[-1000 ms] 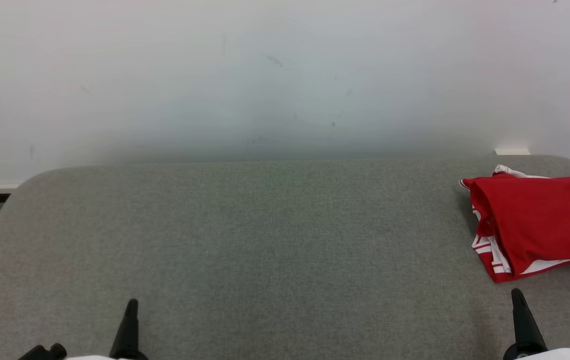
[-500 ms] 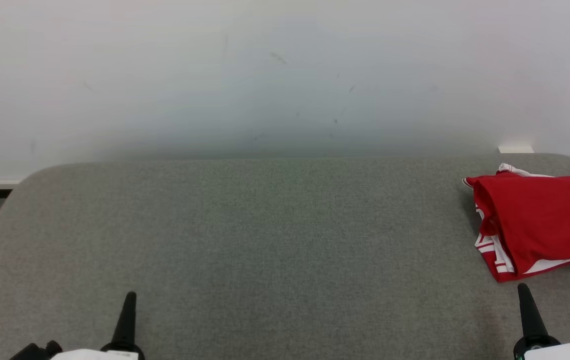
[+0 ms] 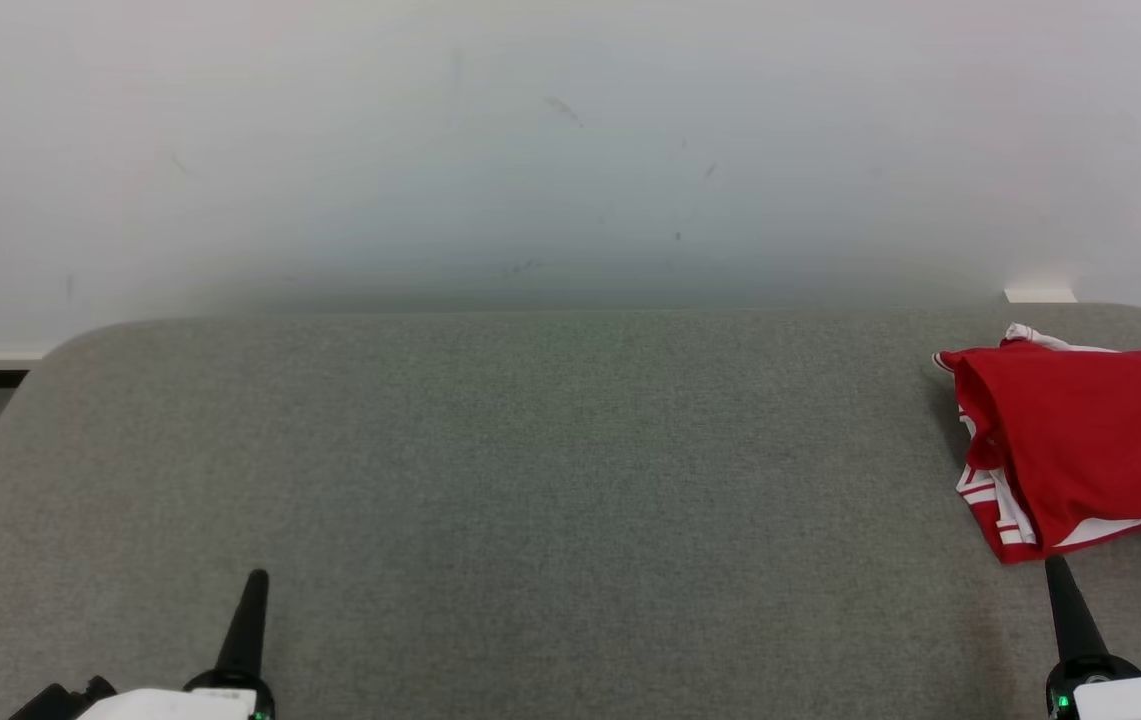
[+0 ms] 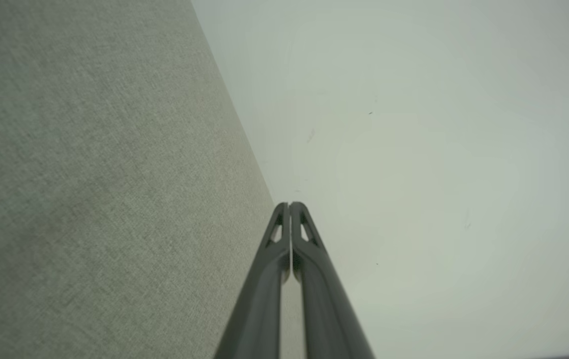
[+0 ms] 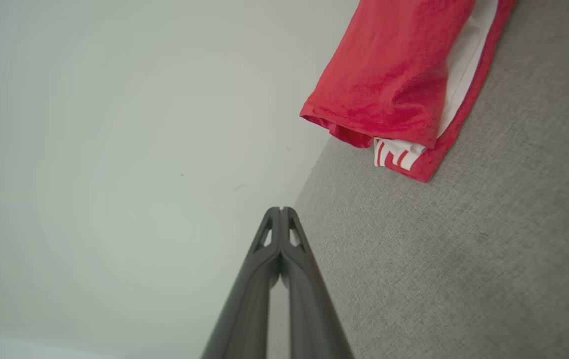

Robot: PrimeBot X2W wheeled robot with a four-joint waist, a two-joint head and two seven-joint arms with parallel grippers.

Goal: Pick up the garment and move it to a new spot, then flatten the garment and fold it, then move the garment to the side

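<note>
Grey felt table (image 3: 530, 450), pale wall (image 3: 570, 150) behind. Red garment (image 3: 1080, 440): folded, far right corner. Jaws pressed together, empty: left gripper (image 3: 255, 585), right gripper (image 3: 1055, 570). Risk: stray nudge could slide garment off edge.

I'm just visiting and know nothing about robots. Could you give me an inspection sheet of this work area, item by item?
Surface: grey fabric-covered table with rounded corners, mostly bare.
Job's things: red garment with white stripes, loosely folded, lying near the table's far right corner, apart from both grippers.
Clutter: nothing seen.
Grippers: left gripper shut, holding nothing, at the near left; right gripper shut, holding nothing, just short of the garment.
Cables: nothing seen.
Surroundings: pale scuffed wall behind the table; small white block against it.
</note>
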